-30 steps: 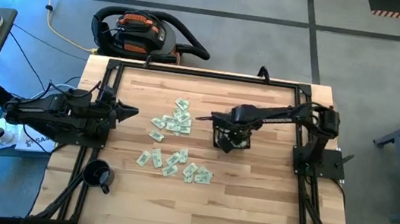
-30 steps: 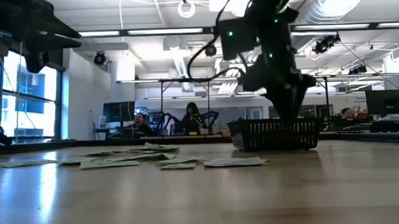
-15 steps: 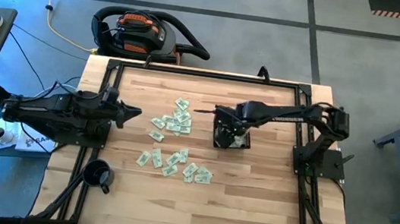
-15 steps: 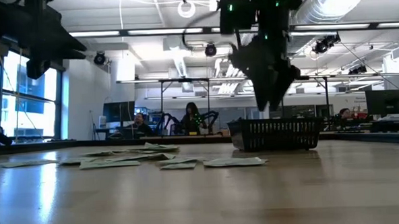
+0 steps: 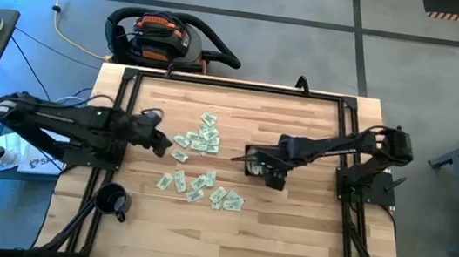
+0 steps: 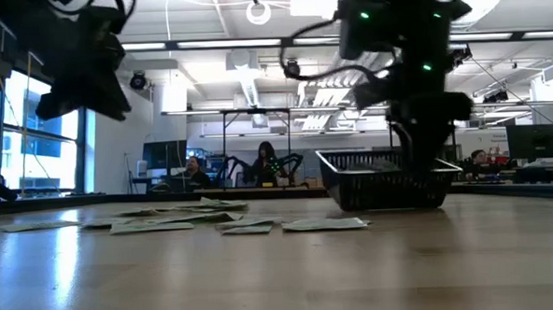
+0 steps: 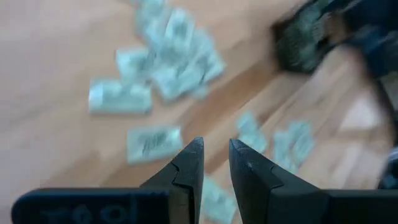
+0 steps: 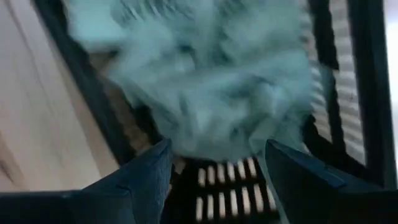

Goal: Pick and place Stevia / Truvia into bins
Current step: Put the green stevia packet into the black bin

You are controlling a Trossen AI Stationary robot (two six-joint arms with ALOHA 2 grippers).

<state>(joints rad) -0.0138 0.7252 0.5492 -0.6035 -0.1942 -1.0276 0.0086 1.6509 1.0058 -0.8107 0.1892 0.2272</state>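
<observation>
Right gripper [image 8: 214, 180]: jaws spread wide over the black basket [image 5: 261, 165], holding nothing.
Left gripper [image 7: 214, 165]: jaws nearly closed with a narrow gap, empty, above the sachets [image 5: 202, 140], well apart from the basket.
Progress: a pale green heap lay inside the basket; many sachets were still scattered on the counter [image 5: 296, 233] beside it.
Views: the high view and both wrist views showed the basket's contents; the low view showed just its mesh wall.

Bright overhead lights w/ glare; both wrist views motion-blurred, low view backlit.
</observation>
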